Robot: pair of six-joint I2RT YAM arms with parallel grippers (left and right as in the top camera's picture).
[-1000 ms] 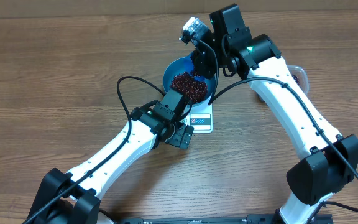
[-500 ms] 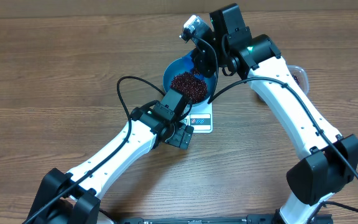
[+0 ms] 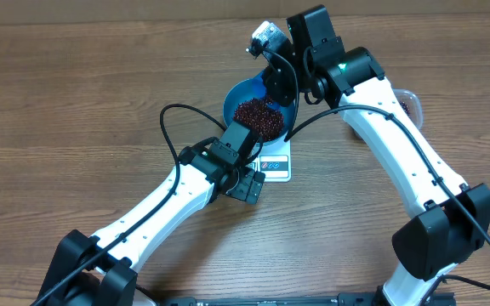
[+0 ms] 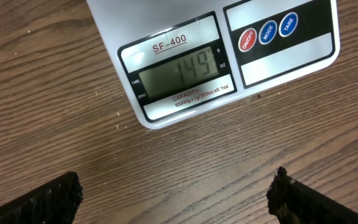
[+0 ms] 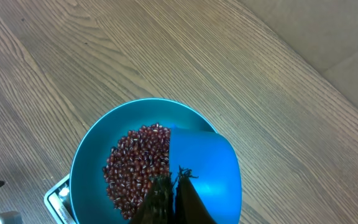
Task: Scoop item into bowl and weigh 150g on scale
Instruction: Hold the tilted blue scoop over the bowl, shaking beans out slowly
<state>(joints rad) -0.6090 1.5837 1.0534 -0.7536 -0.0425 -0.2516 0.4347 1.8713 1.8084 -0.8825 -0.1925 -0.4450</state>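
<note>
Seeing nothing shift, I hold the blue scoop [image 5: 204, 165] clenched in the right gripper [image 5: 169, 198] over the bowl [image 5: 89, 163]; the scale [image 4: 166, 18] reads 149, nearly there, left gripper [image 4: 174, 193] splayed empty beside it.

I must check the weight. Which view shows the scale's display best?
The left wrist view: the display is large and seems to read 149. Overhead, the scale is too small to read. The right wrist view shows only its corner under the bowl.
</note>
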